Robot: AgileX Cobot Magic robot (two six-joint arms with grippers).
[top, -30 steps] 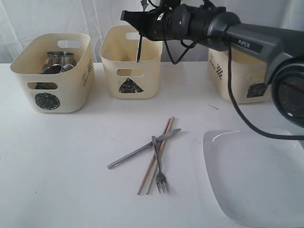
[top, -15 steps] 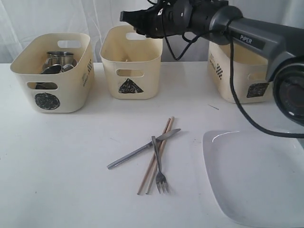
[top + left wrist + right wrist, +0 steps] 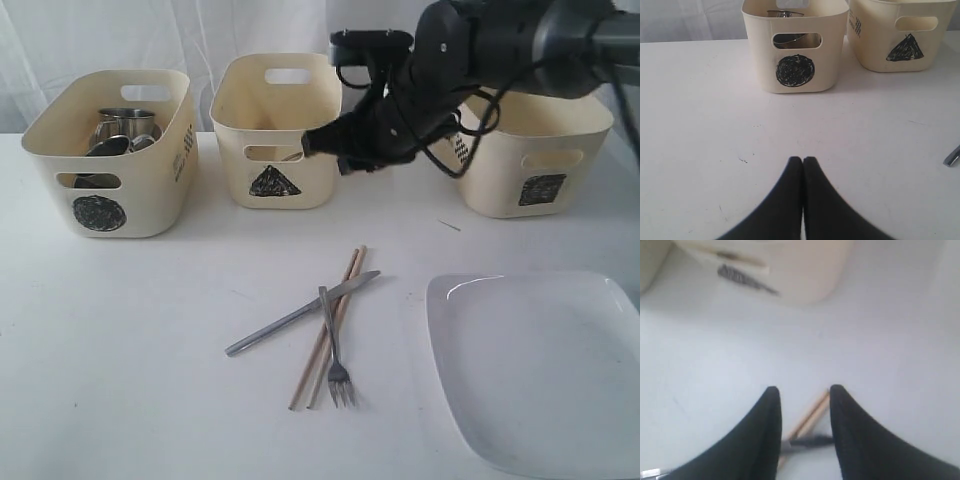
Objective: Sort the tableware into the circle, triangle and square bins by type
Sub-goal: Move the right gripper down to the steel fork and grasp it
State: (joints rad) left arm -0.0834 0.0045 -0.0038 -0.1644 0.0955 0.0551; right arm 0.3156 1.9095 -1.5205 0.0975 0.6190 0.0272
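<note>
White bench (image 3: 120, 330). Right hand (image 3: 801, 390) beside cream plastic bin (image 3: 275, 130) marked black triangle, spread, empty. Left hand (image 3: 803, 159) closed, well above bench. Steel knife (image 3: 280, 326), steel fork (image 3: 335, 345), wooden chopsticks (image 3: 352, 268) crossed mid-bench.

The white desk (image 3: 150, 330) carries three cream bins in a row along its far side; the circle bin (image 3: 110, 150) stands at the left, the triangle bin (image 3: 275, 135) in the middle, the square bin (image 3: 530, 160) at the right, each apart from its neighbour; nearer the front, a steel knife (image 3: 300, 314) and fork (image 3: 335, 350) lie crossed over two wooden chopsticks (image 3: 352, 268); well to their right lies a large white square plate (image 3: 540, 370), reaching the front right corner.
</note>
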